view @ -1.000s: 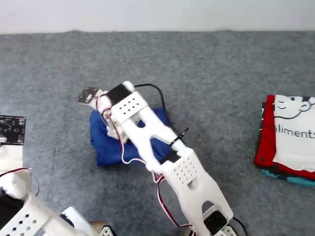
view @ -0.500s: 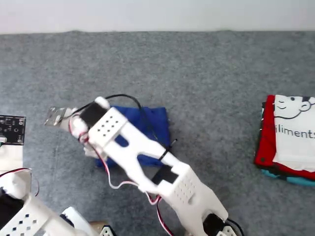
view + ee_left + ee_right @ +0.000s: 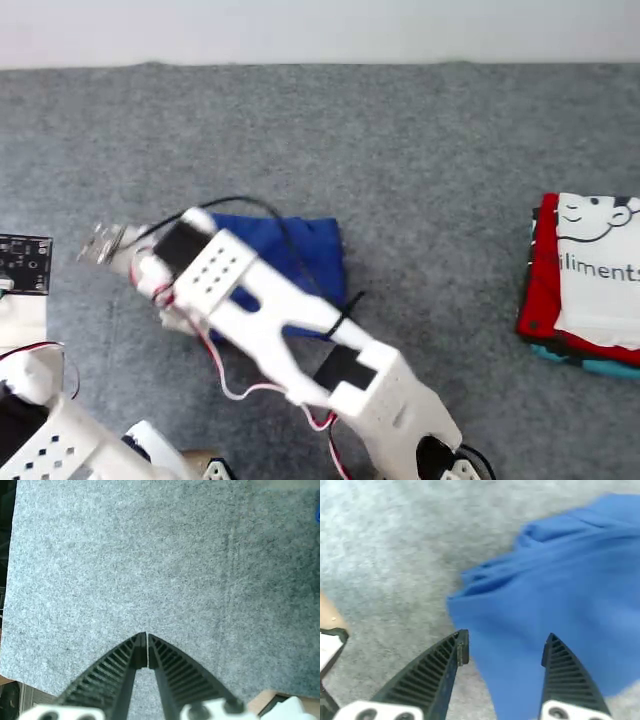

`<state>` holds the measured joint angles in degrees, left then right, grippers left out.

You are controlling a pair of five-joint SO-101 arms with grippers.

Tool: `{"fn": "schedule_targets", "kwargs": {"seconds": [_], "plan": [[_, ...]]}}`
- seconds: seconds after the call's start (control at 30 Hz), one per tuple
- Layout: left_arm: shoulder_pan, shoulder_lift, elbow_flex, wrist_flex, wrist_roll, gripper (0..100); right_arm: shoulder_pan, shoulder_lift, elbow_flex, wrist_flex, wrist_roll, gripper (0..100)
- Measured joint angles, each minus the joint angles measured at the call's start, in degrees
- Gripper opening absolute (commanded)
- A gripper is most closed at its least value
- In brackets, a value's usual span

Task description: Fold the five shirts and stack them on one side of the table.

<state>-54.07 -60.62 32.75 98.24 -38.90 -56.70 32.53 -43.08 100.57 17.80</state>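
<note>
- High view: blue shirt lies on the desk, 8 o'clock of centre.
- Right jaws gape empty over its edge; left jaws meet, empty.
- Probably soft, light: pinch its folded edge.

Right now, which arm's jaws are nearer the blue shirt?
Right. The right arm holds its jaws open over the edge of the blue shirt; the left arm has its jaws shut above bare grey mat, well aside.

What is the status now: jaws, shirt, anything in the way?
Right gripper, jaws open, over edge of blue shirt. Left gripper, jaws shut, over grey felt. Stack of folded shirts at table's side, apart. Only felt between.
</note>
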Motion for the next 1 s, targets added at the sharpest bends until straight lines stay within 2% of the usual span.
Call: {"fn": "schedule_targets", "kwargs": {"seconds": [0.13,0.27,0.57,0.7,0.87,1.0], "plan": [[0.0,0.0,0.0,0.0,0.0,2,6.4,-3.4,0.4,0.0,2.1,0.6],[0.0,0.0,0.0,0.0,0.0,2,11.1,-6.5,6.2,0.0,4.7,0.8],[0.0,0.0,0.1,0.0,0.0,2,18.0,-13.0,33.1,-0.2,5.4,0.9],[0.0,0.0,0.1,0.0,0.0,2,19.4,-12.2,41.6,-5.2,5.4,0.9],[0.0,0.0,0.1,0.0,0.0,2,19.3,-7.0,41.6,-10.4,5.4,0.9],[0.0,0.0,0.1,0.0,0.0,2,19.3,-4.8,33.1,-5.8,5.5,0.9]]}}
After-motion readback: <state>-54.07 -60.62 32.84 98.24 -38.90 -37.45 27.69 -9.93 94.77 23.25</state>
